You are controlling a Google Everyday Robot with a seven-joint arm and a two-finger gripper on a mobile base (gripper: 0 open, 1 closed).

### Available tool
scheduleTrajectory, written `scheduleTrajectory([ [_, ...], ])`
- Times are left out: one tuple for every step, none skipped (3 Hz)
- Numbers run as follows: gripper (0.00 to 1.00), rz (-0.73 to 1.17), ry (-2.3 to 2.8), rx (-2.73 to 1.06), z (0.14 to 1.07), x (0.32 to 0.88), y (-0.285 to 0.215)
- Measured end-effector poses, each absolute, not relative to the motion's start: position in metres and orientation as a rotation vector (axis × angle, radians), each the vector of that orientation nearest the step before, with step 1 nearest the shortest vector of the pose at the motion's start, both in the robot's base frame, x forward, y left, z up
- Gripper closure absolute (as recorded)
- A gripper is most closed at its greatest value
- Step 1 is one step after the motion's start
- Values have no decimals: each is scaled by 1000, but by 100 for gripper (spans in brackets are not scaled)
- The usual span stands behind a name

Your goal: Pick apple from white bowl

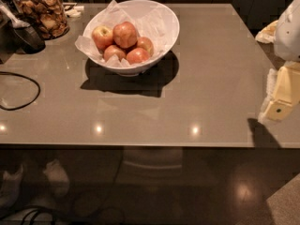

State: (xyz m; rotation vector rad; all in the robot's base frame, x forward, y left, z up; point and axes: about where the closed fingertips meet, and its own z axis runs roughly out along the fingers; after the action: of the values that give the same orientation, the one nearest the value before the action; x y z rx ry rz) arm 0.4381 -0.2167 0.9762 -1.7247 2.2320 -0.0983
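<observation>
Cream-yellow end effector hangs at three o'clock by the counter edge, fully open, well apart from the apple in the white bowl at eleven o'clock.

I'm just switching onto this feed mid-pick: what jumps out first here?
The white bowl stands out, upper centre of the table, lined with crinkled paper and holding several red apples, the largest apple on top of the pile. The pincer sits at the right edge of the view, well apart from the bowl. A glass jar of brownish pieces stands at far left.
</observation>
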Motion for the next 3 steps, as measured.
scheduleTrajectory([
  [0, -98, 2232, -1725, 976, 438, -217],
  [0, -50, 2221, -1790, 971, 466, -195],
  [0, -49, 2219, -1793, 971, 466, -194],
])
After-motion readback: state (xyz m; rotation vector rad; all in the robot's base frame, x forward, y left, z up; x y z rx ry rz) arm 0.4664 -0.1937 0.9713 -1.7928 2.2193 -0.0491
